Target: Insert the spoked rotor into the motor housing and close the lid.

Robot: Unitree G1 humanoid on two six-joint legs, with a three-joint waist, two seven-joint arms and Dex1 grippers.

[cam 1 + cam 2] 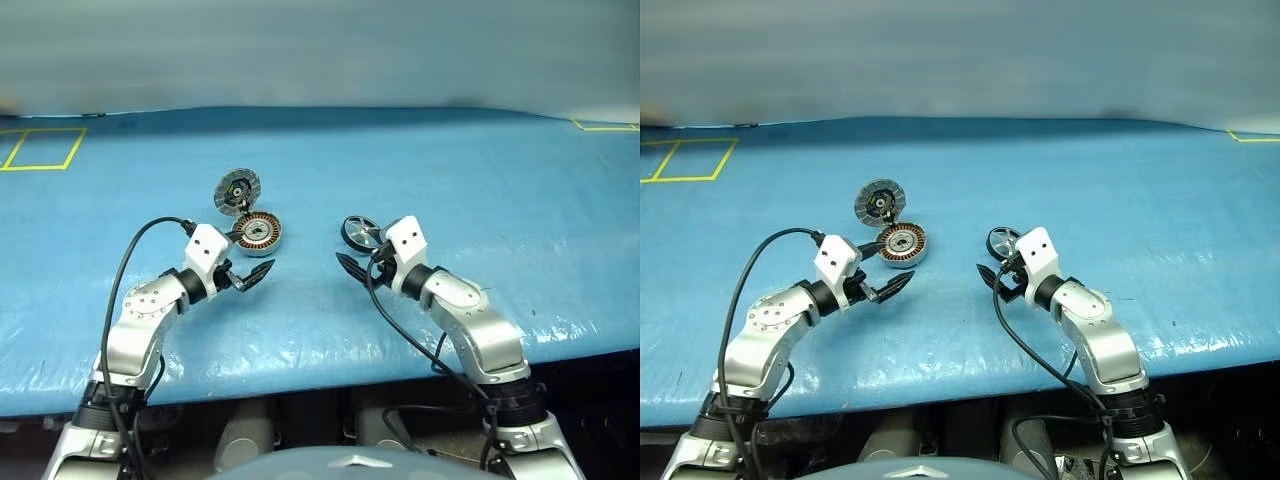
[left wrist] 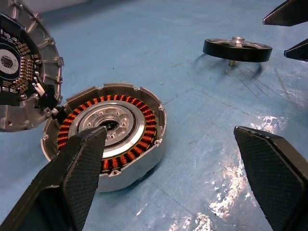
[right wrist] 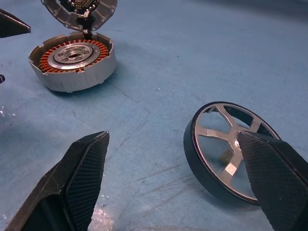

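The motor housing (image 1: pixel 259 232) lies on the blue table with its copper windings and silver centre showing. Its ribbed lid (image 1: pixel 238 191) stands tipped up at the housing's far left edge, dark inner face toward me. The spoked rotor (image 1: pixel 360 232), black-rimmed with silver spokes, rests slightly tilted on the table to the right of the housing. My left gripper (image 1: pixel 252 274) is open just in front of the housing, with nothing between its fingers (image 2: pixel 79 178). My right gripper (image 1: pixel 350 266) is open just in front of the rotor (image 3: pixel 226 149), one finger (image 3: pixel 274 178) close beside the rim.
The blue covered table (image 1: pixel 480 180) stretches wide around the parts. Yellow tape marks sit at its far left (image 1: pixel 40 148) and far right corners. The table's front edge (image 1: pixel 330 375) runs just beneath my forearms.
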